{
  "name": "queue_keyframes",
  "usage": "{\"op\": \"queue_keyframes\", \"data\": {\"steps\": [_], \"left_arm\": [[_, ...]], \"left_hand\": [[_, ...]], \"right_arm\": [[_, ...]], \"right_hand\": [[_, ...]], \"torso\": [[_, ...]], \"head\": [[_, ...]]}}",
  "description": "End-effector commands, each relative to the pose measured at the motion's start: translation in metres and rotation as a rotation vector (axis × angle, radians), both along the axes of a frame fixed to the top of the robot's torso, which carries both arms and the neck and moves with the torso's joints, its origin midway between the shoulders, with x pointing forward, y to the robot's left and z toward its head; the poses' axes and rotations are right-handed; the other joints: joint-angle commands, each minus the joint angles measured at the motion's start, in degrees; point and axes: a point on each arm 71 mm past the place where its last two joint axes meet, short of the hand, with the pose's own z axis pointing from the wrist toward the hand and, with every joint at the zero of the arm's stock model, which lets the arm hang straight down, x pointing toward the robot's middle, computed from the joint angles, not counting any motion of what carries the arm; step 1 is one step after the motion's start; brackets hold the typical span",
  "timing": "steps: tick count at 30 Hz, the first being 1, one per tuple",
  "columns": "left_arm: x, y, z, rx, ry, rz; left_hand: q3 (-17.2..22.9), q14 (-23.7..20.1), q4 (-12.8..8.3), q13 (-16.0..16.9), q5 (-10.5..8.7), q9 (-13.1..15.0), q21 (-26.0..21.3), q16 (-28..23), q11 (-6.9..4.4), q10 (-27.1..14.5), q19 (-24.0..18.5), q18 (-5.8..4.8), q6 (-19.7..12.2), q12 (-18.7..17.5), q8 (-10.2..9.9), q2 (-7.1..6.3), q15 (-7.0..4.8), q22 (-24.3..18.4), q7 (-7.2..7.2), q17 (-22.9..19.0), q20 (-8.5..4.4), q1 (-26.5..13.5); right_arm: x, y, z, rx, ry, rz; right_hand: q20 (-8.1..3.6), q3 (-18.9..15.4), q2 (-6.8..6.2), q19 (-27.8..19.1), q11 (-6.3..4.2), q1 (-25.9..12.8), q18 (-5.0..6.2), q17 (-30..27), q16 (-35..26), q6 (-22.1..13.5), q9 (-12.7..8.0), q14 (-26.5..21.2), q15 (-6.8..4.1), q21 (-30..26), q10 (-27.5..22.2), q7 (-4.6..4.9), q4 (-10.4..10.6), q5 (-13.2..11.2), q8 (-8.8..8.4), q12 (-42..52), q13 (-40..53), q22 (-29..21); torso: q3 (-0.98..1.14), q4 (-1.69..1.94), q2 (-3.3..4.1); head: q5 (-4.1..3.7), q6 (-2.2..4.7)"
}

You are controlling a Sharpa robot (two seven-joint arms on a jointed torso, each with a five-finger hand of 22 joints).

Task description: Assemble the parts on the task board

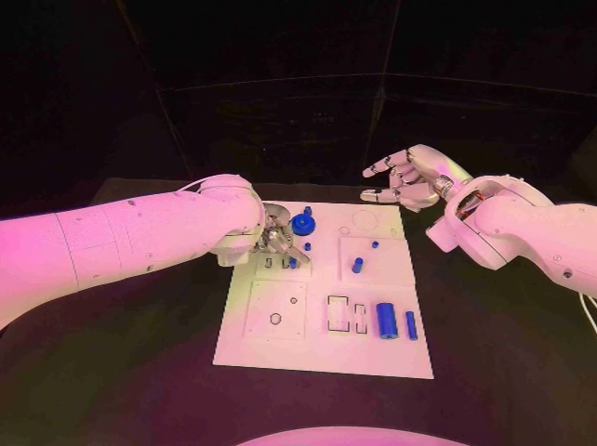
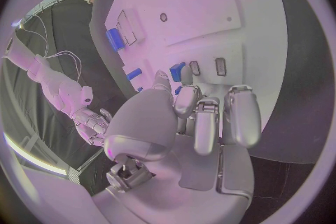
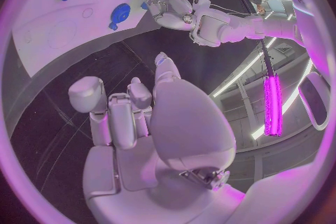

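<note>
Here the left hand point(image 1: 274, 237) hovers fingers-down over the task board's point(image 1: 319, 358) far left part, curled around a small blue part point(image 1: 291, 262) beside the slots. Two blue cylinders point(image 1: 396, 321) lie near the board's front right, long axes pointing away from the robot. The right hand point(image 1: 408, 177) hovers beyond the far right corner, fingers loosely spread, holding nothing.

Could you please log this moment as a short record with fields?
board: white board in the middle of the black table
left hand: left hand over the board's far left part, fingers down among small blue parts; a hold cannot be told
right hand: right hand raised beyond the board's far right corner, fingers apart, holding nothing
near parts: two blue cylinders lying side by side
</note>
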Motion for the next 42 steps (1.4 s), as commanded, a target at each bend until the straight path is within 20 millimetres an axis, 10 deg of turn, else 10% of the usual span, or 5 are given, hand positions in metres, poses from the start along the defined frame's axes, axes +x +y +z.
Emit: {"op": "queue_keyframes", "data": {"steps": [1, 13, 19, 29, 42], "left_arm": [[0.0, -0.001, 0.0, -0.004, 0.011, 0.006], [-0.001, -0.003, 0.001, -0.02, 0.007, 0.012], [-0.002, -0.002, 0.001, -0.031, 0.013, 0.02], [-0.007, 0.004, 0.003, -0.121, 0.0, 0.084], [-0.015, 0.03, 0.005, -0.248, -0.072, 0.177]], "left_hand": [[1.59, 5.96, -0.6, -0.12, 0.24, 0.27, 0.1, 0.18, -0.29, -0.09, -0.36, -1.01, -0.65, -0.1, 0.31, 0.66, -0.55, -0.01, -0.04, 15.09, -0.12, 1.94], [10.2, 5.96, -4.99, -0.3, 0.36, 0.8, 0.13, 0.18, -0.91, -0.38, -0.47, -1.02, -1.81, -0.75, -0.27, 1.72, -1.1, 0.26, -0.64, 15.09, -0.67, 9.16], [18.18, 5.96, -5.26, -0.32, 1.85, 1.13, 0.17, 0.18, -0.91, -0.27, -0.47, -1.03, -1.82, -1.13, -0.69, -1.3, -0.97, 0.59, -0.52, 15.09, -0.73, 8.72], [43.94, 5.96, -7.62, 0.11, 4.05, 4.16, 0.43, 0.18, -0.78, 0.69, -0.09, -1.2, -2.05, -1.14, 1.33, -10.92, -0.83, 1.69, -0.04, 15.09, -0.36, 1.47], [49.93, 5.96, -10.3, 0.06, 3.86, 5.32, 0.57, 0.18, -0.71, 1.06, 0.15, -1.25, -2.04, -1.22, 2.23, -13.29, -0.84, 2.19, -0.28, 15.09, -0.42, -0.86]], "right_arm": [[0.0, 0.002, 0.001, -0.001, 0.006, 0.01], [0.001, 0.003, 0.0, -0.004, 0.013, 0.016], [0.002, 0.003, -0.001, -0.006, 0.015, 0.016], [0.003, 0.003, -0.001, -0.007, 0.017, 0.014], [0.003, -0.001, -0.001, -0.007, 0.015, 0.008]], "right_hand": [[0.05, -0.31, 0.63, -0.41, 0.07, 0.34, 0.32, 0.78, -0.28, -0.17, 0.06, 2.37, -0.53, -0.41, -0.38, -0.24, -0.09, 0.27, 0.41, -0.27, -0.06, -0.17], [-0.07, -0.45, 1.08, -0.49, -0.03, 1.38, 0.39, 0.5, -0.66, -0.26, 0.04, 2.3, -0.63, -1.02, -0.54, -0.32, -0.33, 2.27, 0.83, -0.29, -0.36, -0.84], [-0.1, -0.56, 1.17, -0.44, -0.05, 1.64, 0.39, 0.5, -0.71, -0.32, 0.03, 2.31, -0.66, -1.13, -0.55, -0.34, -0.37, 3.05, 0.96, -0.24, -0.41, -0.92], [-0.12, -0.65, 1.23, -0.44, -0.06, 1.66, 0.41, 0.47, -0.76, -0.34, 0.03, 2.31, -0.67, -1.23, -0.57, -0.34, -0.32, 3.46, 1.03, -0.24, -0.48, -1.04], [-0.13, -0.78, 1.02, -0.52, -0.08, 2.02, 0.45, 0.34, -0.88, -0.38, 0.02, 2.28, -0.69, -1.44, -0.7, -0.36, -0.54, 3.59, 1.12, -0.33, -0.65, -1.33]], "torso": [[-0.01, -0.02, 0.01], [-0.03, 0.04, -0.01], [0.0, 0.07, -0.01], [-0.02, 0.19, 0.03], [0.12, 0.52, 0.09]], "head": [[0.03, -0.03], [0.1, -0.2], [0.16, -0.21], [0.3, -0.07], [0.74, -0.53]]}}
